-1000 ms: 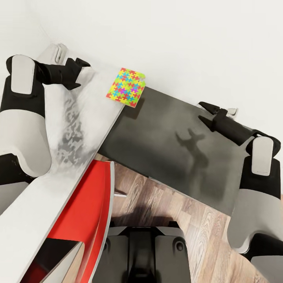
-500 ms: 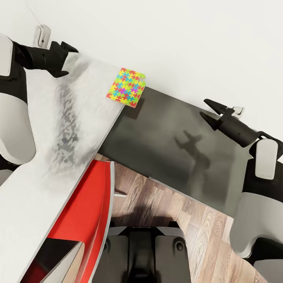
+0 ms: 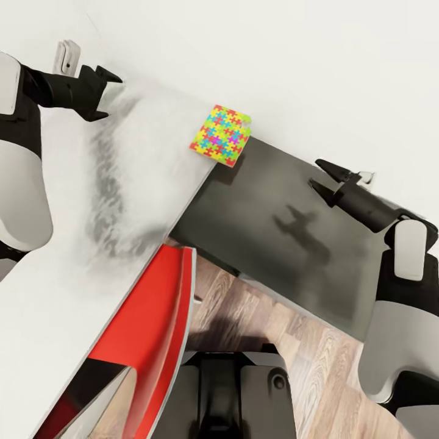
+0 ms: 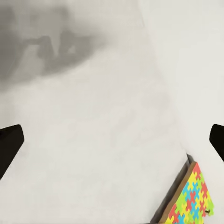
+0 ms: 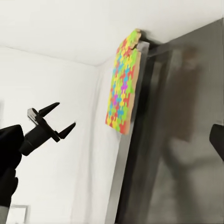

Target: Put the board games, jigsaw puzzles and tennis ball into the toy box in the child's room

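Observation:
A jigsaw puzzle (image 3: 221, 135) of bright interlocking pieces lies at the far end of the pale grey table (image 3: 122, 201), against the wall, with its edge overhanging the lower dark cabinet. My left gripper (image 3: 103, 91) hovers open over the table's far left part, well to the left of the puzzle, holding nothing. The left wrist view looks down on the tabletop with the puzzle (image 4: 191, 200) at the frame's corner. My right gripper (image 3: 323, 177) hangs open and empty over the dark cabinet, right of the puzzle. In the right wrist view the puzzle (image 5: 122, 88) and the left gripper (image 5: 53, 121) both show.
A dark-topped cabinet (image 3: 274, 231) stands lower than the table and butts against its end. A red chair (image 3: 152, 317) is tucked by the table's near edge. Wooden floor (image 3: 305, 353) and my dark base (image 3: 231, 390) lie below. A white wall (image 3: 274, 61) runs behind.
The whole view has shifted, so the puzzle and table sit further right in the picture. My left arm swung outward toward the wall. The right gripper stayed over the cabinet, still open.

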Robot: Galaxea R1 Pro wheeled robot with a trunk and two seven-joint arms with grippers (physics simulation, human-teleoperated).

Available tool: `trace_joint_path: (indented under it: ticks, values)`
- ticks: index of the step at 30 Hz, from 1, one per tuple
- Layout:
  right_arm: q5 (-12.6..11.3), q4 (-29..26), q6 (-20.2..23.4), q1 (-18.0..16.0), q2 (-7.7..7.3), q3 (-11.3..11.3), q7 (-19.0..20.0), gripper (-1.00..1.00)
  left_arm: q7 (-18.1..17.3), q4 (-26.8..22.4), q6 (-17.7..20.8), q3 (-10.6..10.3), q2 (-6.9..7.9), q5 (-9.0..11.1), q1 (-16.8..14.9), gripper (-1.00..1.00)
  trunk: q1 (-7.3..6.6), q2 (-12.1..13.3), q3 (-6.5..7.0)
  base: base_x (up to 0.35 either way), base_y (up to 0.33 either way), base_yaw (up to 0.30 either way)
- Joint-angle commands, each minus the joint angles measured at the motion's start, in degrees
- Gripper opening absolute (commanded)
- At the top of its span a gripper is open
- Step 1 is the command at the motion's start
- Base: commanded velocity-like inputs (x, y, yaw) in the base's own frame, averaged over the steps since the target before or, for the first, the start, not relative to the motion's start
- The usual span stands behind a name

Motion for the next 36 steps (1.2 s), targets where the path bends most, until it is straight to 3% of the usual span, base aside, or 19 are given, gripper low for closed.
trace_joint_path:
  ticks: [1, 10, 19, 29, 36]
  values:
    - [0.41, 0.76, 0.26, -0.05, -0.03, -0.12, 0.52, 1.00, 0.55, 0.08, 0.16, 0.16, -0.10, 0.58, -0.07, 1.00, 0.03, -0.09, -0.06, 0.000, 0.000, 0.265]
    - [0.44, 5.55, 0.26, -0.38, -0.32, -0.35, 0.57, 1.00, 0.55, 0.39, 0.18, 0.29, -0.24, 0.58, -0.12, 1.00, 0.03, -0.09, -0.05, 0.000, 0.000, 0.275]
    - [0.55, 9.01, -1.29, -0.80, -1.65, -0.28, 0.58, 1.00, 0.55, 0.47, 0.17, 0.33, -0.09, 0.59, -0.01, 1.00, 0.03, -0.09, -0.05, 0.000, 0.000, 0.272]
    - [0.88, 12.94, -8.33, -0.93, -2.71, -0.26, 0.56, 1.00, 0.56, 0.49, 0.14, 0.33, -0.23, 0.59, 0.16, 1.00, 0.03, -0.09, -0.07, 0.000, 0.000, 0.097]
    - [0.77, 14.55, -12.23, -0.93, -5.31, -0.18, 0.58, 1.00, 0.56, 0.50, 0.13, 0.27, -0.30, 0.59, 0.32, 1.00, 0.03, -0.09, -0.07, 0.000, 0.000, 0.021]
